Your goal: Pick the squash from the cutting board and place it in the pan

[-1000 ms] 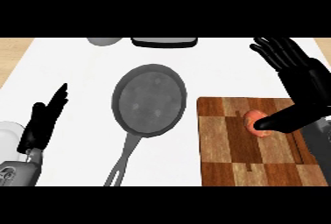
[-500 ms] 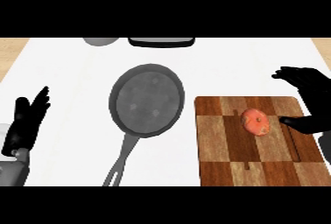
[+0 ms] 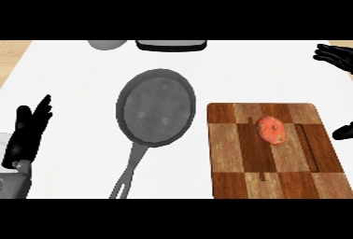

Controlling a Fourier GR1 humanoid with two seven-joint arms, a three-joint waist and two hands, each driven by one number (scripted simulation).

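Note:
An orange squash (image 3: 271, 130) lies on the upper middle of the checkered wooden cutting board (image 3: 238, 172) at the right. A dark grey pan (image 3: 155, 107) sits left of the board, its handle pointing toward the lower edge. My right hand (image 3: 335, 55) is at the far right edge, open. Its fingers show near the top right corner and its thumb (image 3: 342, 132) shows just right of the board, and nothing touches the squash. My left hand (image 3: 27, 135) rests open at the left edge, fingers up, well away from the pan.
At the back edge of the white counter stand a grey bowl (image 3: 107, 44) and a dark rectangular object (image 3: 171, 45). A strip of wooden surface (image 3: 12, 49) shows at the far top left.
My right hand has drawn back to the right, off the squash and mostly out of view. The squash now lies fully uncovered on the board. The left hand stays open, shifted slightly.

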